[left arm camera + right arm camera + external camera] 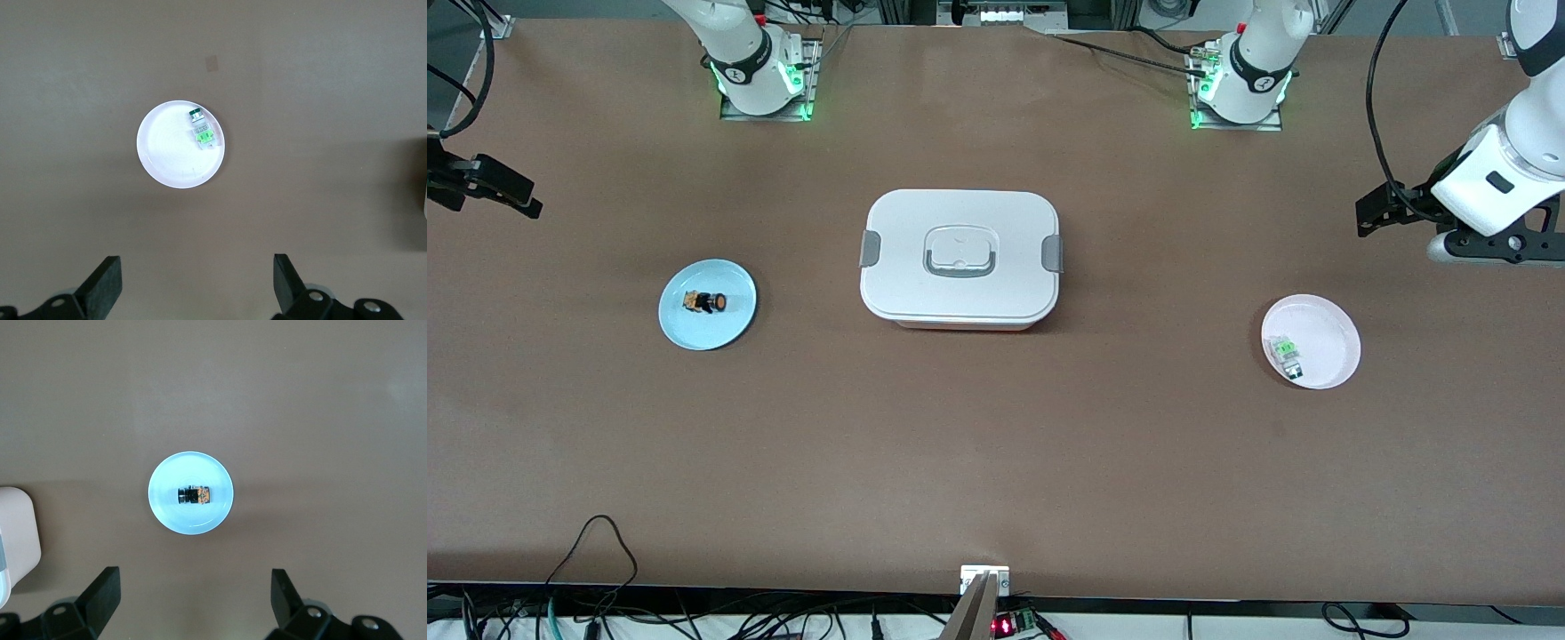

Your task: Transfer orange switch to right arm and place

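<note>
The orange switch [706,301], a stubby black part with an orange end, lies on a light blue plate [734,322] toward the right arm's end of the table. In the right wrist view the orange switch [194,495] shows in the middle of that plate [167,513]. My right gripper [507,191] hangs open over the plate at that end; nothing sits between its fingers [195,580]. My left gripper [1378,212] hangs open and empty over the left arm's end of the table [197,267].
A white lidded box [960,258] with grey clips stands mid-table; its corner [17,540] shows in the right wrist view. A pale pink plate [1329,333] holding a clear-and-green component [1286,354] lies toward the left arm's end, the plate [167,157] and component [202,130] below the left gripper.
</note>
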